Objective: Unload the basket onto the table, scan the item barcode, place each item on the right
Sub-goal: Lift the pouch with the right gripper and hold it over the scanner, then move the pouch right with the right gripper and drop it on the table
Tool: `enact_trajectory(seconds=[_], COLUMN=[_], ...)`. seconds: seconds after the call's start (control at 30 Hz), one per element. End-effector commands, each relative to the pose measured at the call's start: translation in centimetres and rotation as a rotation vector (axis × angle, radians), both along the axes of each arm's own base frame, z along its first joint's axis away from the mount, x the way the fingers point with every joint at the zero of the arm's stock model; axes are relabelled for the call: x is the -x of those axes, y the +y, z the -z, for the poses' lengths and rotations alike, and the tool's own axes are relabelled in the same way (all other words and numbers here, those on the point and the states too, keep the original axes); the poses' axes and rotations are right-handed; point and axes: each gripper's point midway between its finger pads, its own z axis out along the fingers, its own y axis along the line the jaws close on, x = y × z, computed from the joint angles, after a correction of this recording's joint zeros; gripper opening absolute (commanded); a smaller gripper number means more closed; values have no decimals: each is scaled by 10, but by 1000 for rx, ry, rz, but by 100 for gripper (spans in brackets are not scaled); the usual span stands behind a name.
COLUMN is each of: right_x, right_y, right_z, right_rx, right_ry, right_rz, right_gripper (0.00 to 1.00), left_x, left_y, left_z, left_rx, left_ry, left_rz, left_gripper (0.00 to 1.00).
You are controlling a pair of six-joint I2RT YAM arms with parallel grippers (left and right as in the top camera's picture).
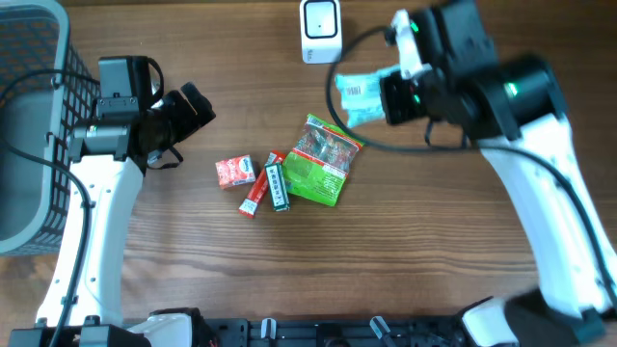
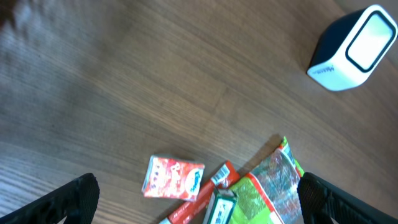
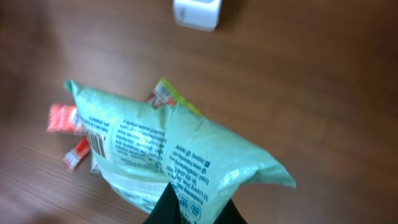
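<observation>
Right claw point(image 1: 384, 100) clenched on the mint pouch point(image 1: 359, 94), held off the table near the scanner point(image 1: 320, 29); left claw point(image 1: 190, 116) spread wide.

I count one pouch: puffy, crinkly plastic, pale mint, with printed text and a barcode on its face, pinched at one edge. One scanner, a white rounded box on a dark base. On the wood-grain table point(image 1: 463, 251), bunched together: one shiny green foil packet point(image 1: 323, 159), one small red carton point(image 1: 235, 172), and two slim sticks, a red stick point(image 1: 256, 191) and a green stick point(image 1: 278, 186). One grey wire-mesh basket point(image 1: 43, 48) at far left.
</observation>
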Motion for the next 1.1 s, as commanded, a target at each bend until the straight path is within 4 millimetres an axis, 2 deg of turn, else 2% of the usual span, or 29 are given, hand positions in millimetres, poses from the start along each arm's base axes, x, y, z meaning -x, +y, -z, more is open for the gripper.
enact_trajectory(seconds=[0.0, 0.03, 0.1, 0.2, 0.3, 0.37, 0.5, 0.6, 0.73, 0.87, 0.93, 1.07], right_x=[-51, -62, -70, -85, -108, -134, -175, -194, -219, -237, -245, -244], right_y=[0, 5, 20, 38, 45, 49, 72, 81, 99, 92, 82, 85], right_z=[-39, -46, -46, -34, -12, 11, 41, 54, 72, 94, 118, 143], right_rx=[155, 201, 270, 420, 626, 786, 865, 918, 1056, 1148, 1185, 1220], right_ry=[-220, -289, -345, -412, -447, -472, -562, -616, -659, -647, -607, -568], right_rz=[112, 140, 124, 145, 150, 169, 209, 248, 194, 164, 150, 93], right_gripper=[4, 4, 4, 4, 4, 4, 4, 4, 4, 4, 4, 4], left_x=[-1, -1, -1, -1, -1, -1, -1, -1, -1, -1, -1, -1], left_y=[-1, -1, -1, -1, -1, -1, -1, -1, -1, -1, -1, -1], left_z=[1, 1, 1, 1, 1, 1, 1, 1, 1, 1, 1, 1], left_rx=[-1, -1, -1, -1, -1, -1, -1, -1, -1, -1, -1, -1], left_ry=[0, 0, 0, 0, 0, 0, 0, 0, 0, 0, 0, 0], left_rz=[19, 20, 20, 19, 20, 19, 20, 20, 20, 20, 19, 20], left_gripper=[100, 100, 100, 100, 100, 100, 100, 100, 100, 100, 100, 100])
